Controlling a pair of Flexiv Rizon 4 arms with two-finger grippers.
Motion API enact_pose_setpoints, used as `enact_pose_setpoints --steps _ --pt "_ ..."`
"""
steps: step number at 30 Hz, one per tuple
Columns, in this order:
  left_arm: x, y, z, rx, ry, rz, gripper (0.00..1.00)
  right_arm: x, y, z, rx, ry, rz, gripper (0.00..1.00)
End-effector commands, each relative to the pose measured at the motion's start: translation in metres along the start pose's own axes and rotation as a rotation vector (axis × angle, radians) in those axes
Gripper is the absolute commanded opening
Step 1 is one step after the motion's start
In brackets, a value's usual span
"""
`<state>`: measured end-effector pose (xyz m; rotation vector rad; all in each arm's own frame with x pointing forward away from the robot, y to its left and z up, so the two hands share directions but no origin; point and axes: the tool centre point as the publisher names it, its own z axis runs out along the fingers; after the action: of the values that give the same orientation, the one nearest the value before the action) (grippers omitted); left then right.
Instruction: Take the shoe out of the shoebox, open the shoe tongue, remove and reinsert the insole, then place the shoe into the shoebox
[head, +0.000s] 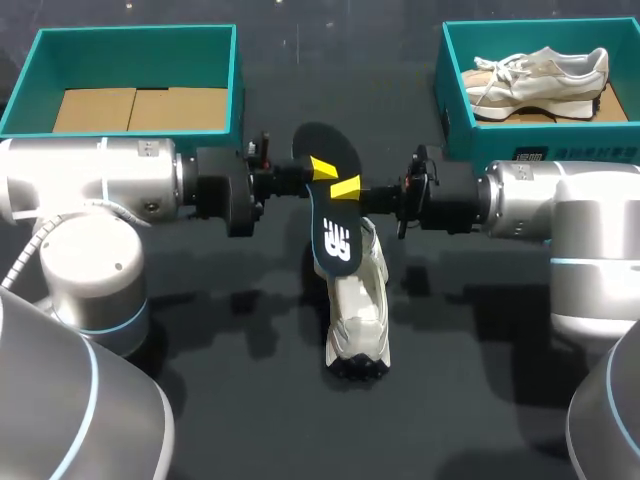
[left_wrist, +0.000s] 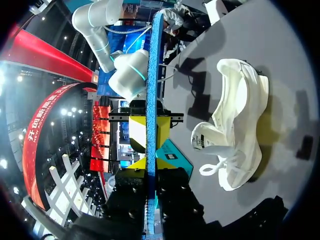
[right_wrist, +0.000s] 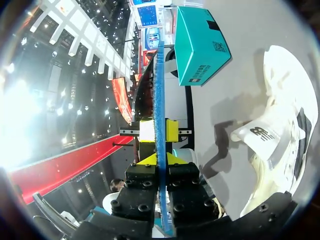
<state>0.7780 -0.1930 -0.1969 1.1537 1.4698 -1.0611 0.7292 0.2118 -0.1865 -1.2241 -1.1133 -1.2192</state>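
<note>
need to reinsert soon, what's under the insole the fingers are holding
The white shoe lies below the insole. The insole covers the shoe's far end in the head view.

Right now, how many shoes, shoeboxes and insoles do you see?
Shoes: 2 (table shoe, boxed shoe)
Shoeboxes: 2 (left shoebox, right shoebox)
Insoles: 1 (insole, held by left pincer and right pincer)
Total: 5

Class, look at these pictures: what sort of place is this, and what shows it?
Likely a trade show or exhibition hall, with a robot demo of shoe handling: the left pincer and right pincer both grip an insole over a shoe on a dark table, with two teal shoeboxes behind.
</note>
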Motion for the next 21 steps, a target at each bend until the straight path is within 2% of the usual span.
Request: enact_pose_setpoints --steps 1,4,7,9,15,16,17,18,21 --pt "0.0 -0.002 0.003 0.002 -0.005 0.004 0.09 -0.002 -0.001 0.001 0.001 -0.001 0.001 0.0" --pt "-0.001 -0.002 0.003 0.004 -0.007 0.006 0.12 -0.002 -0.001 0.001 0.001 -0.001 0.004 0.0" --pt "-0.001 -0.002 0.003 0.005 -0.006 0.008 0.07 -0.002 -0.001 0.001 0.001 -0.001 0.004 0.0" --pt "-0.001 -0.003 0.004 0.005 -0.005 0.009 0.0 -0.002 -0.001 0.001 0.002 -0.001 0.004 0.0" --pt "0.001 -0.003 0.005 0.009 0.004 0.011 0.0 -0.003 -0.001 0.0 0.002 0.007 -0.001 0.0" --pt "0.001 -0.003 0.003 0.009 0.005 0.01 0.0 -0.002 -0.002 -0.002 0.001 0.011 -0.009 0.22" --pt "0.001 -0.003 0.002 0.009 0.006 0.01 0.0 -0.002 -0.002 -0.004 0.001 0.014 -0.019 0.97" --pt "0.001 -0.004 0.0 0.01 0.01 0.01 0.0 -0.002 -0.003 -0.007 0.001 0.017 -0.03 1.0" --pt "0.002 -0.007 -0.007 0.012 0.021 0.01 0.0 -0.001 -0.004 -0.019 -0.007 0.005 -0.058 1.0"
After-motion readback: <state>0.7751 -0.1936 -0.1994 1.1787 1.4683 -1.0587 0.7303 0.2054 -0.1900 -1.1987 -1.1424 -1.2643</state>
